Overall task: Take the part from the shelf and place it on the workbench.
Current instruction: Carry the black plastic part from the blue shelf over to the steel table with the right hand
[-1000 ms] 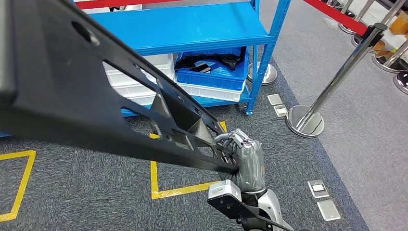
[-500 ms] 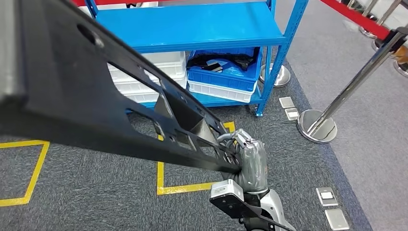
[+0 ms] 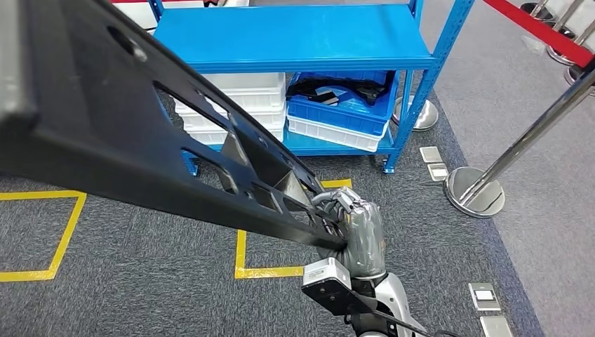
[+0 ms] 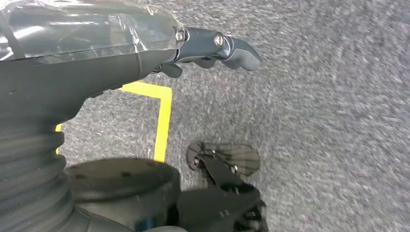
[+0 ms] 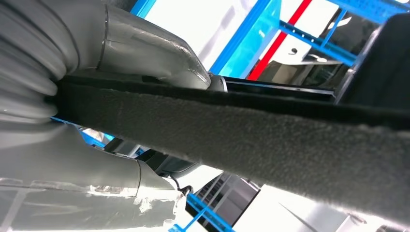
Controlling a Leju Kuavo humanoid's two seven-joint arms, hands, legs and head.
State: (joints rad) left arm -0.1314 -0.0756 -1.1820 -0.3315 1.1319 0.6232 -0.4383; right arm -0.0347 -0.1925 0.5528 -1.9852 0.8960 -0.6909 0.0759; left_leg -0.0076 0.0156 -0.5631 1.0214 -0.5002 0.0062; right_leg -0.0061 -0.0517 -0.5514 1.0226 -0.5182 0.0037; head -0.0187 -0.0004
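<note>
Right hand (image 3: 354, 232): grips the far end of the long black part (image 3: 140, 140).
Left hand (image 4: 212, 46): fingers apart, holding nothing, over carpet.
Blue bin (image 3: 340, 105): on the blue shelf's (image 3: 295, 38) bottom level, holds dark parts.

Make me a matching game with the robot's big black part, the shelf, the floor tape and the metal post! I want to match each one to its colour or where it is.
Things:
1. black part
2. shelf
3. floor tape
4. metal post

Descriptions:
A. yellow lines on the grey carpet
B. blue, with bins under its top board
C. held at one end by the right hand
D. shiny silver, standing on a round base

Right pairs: 1-C, 2-B, 3-A, 4-D
</note>
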